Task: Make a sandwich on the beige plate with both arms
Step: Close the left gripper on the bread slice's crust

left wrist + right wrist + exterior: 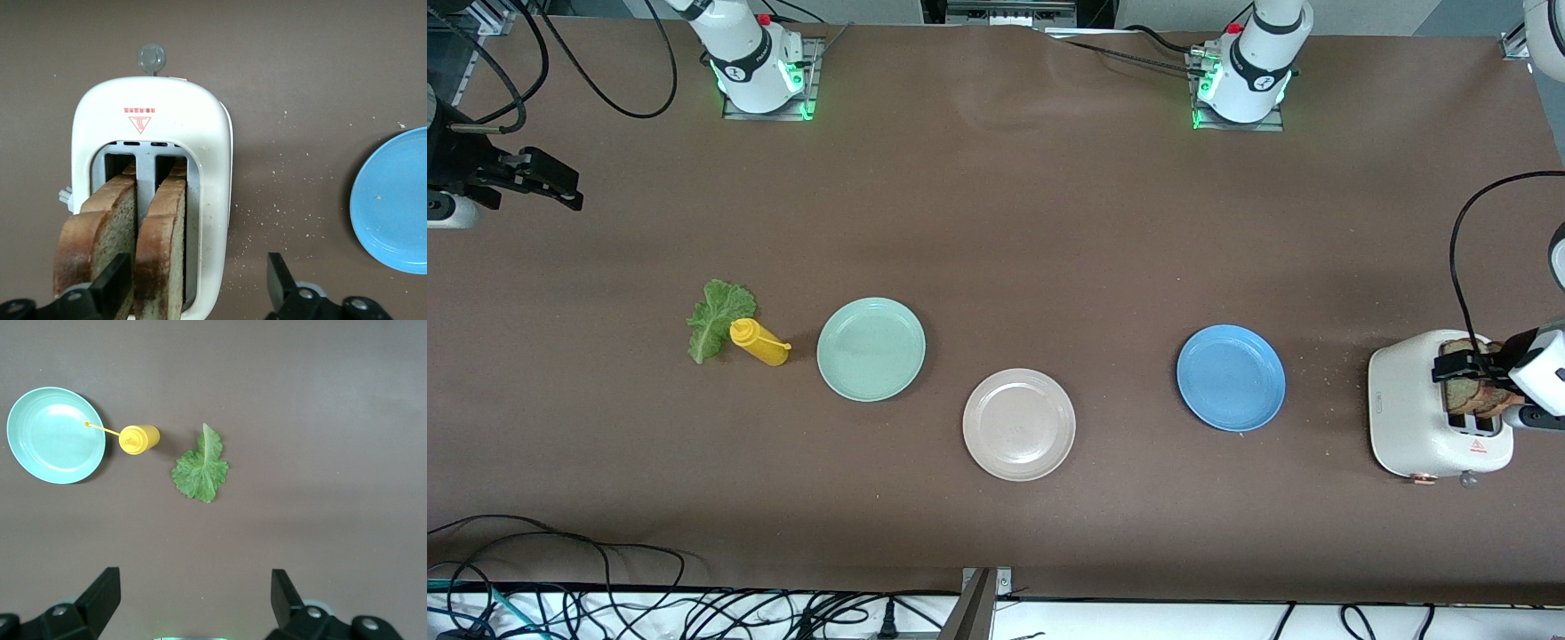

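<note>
Front view: the beige plate (1019,425) lay bare at the blue plate's (1231,377) eight o'clock.

Left wrist view: left gripper (199,283) spread wide around one bread slice (163,250) in the toaster (159,120); light, crumbly, likely best pinched by its crust.

Right wrist view: right gripper (196,597) hung wide open, waiting above bare table near the limp lettuce (201,467).

This is a robotics lab bench, not a kitchen. A wide brown table (996,222) carries two white arm bases bolted on metal plates along its top edge, the right arm's base (751,62) and the left arm's base (1249,76), both glowing green. Black cables (605,80) loop over the top corners, and more cables (649,604) tangle along the bottom edge, where a metal frame post (978,604) stands. Kitchen props are laid out like a test set: a white toaster (1414,418), three plain plates, a yellow squeeze bottle (758,341)
</note>
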